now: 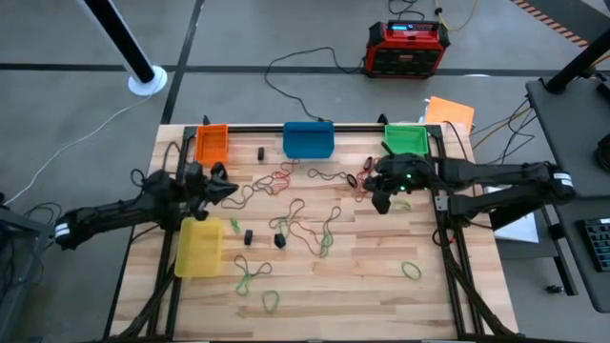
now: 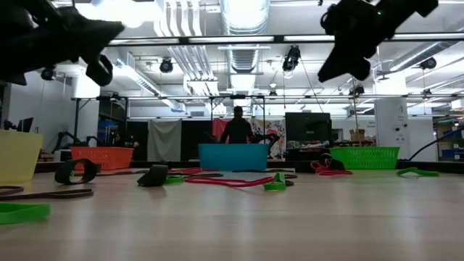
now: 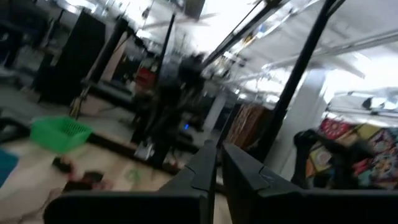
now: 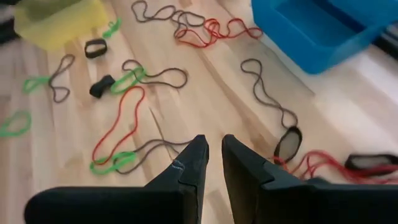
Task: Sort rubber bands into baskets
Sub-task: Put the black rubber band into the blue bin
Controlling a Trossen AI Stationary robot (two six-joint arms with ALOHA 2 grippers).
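Note:
Many rubber bands, green, red, brown and black, lie loose on the wooden table [image 1: 381,286], mostly in the middle [image 1: 305,224]; they also show in the right wrist view [image 4: 124,134]. The orange [image 1: 212,144], blue [image 1: 308,139] and green [image 1: 406,139] baskets stand along the far edge. The yellow basket [image 1: 199,247] stands at the left. My left gripper [image 1: 227,188] [image 3: 219,148] hovers shut and empty between the orange and yellow baskets. My right gripper [image 1: 381,202] [image 4: 213,140] hovers shut and empty in front of the green basket, above red and black bands [image 4: 323,163].
A red-and-black power box [image 1: 406,48] and cables lie on the floor beyond the table. An orange sheet [image 1: 450,112] lies by the far right corner. A person [image 2: 237,127] stands in the room behind. Bare wood [image 1: 381,305] lies near the front edge.

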